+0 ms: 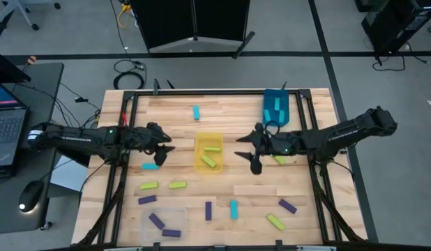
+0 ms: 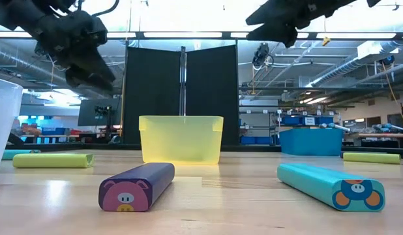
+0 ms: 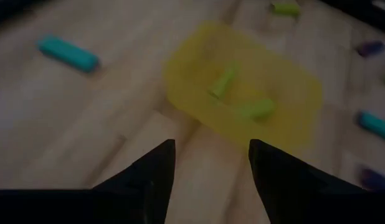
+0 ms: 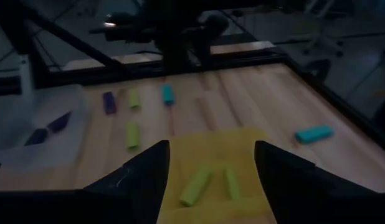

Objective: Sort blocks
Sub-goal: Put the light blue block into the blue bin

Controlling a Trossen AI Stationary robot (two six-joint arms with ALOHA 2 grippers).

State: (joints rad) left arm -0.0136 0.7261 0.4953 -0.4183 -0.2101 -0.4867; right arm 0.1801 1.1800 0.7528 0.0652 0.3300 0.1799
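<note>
Wooden worktop (image 1: 257, 189) carries scattered blocks (image 1: 177, 185); two yellow-green ones lie in the yellow bin (image 1: 199, 163) at centre. Left gripper (image 1: 162, 151) and right gripper (image 1: 249, 154) hover beside the bin's opposite edges, jaws apart and empty. Bare boards separate the near-edge blocks.

Yellow bin (image 3: 242, 93) holds two green blocks (image 3: 222, 82) (cyan block (image 3: 69, 53) apart).

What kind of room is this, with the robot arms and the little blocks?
Probably a robotics lab or workshop. Bare pipes and long lights run across the ceiling, shelves with blue bins stand at the back, and a laptop with loose cables sits beside the wooden table.
</note>
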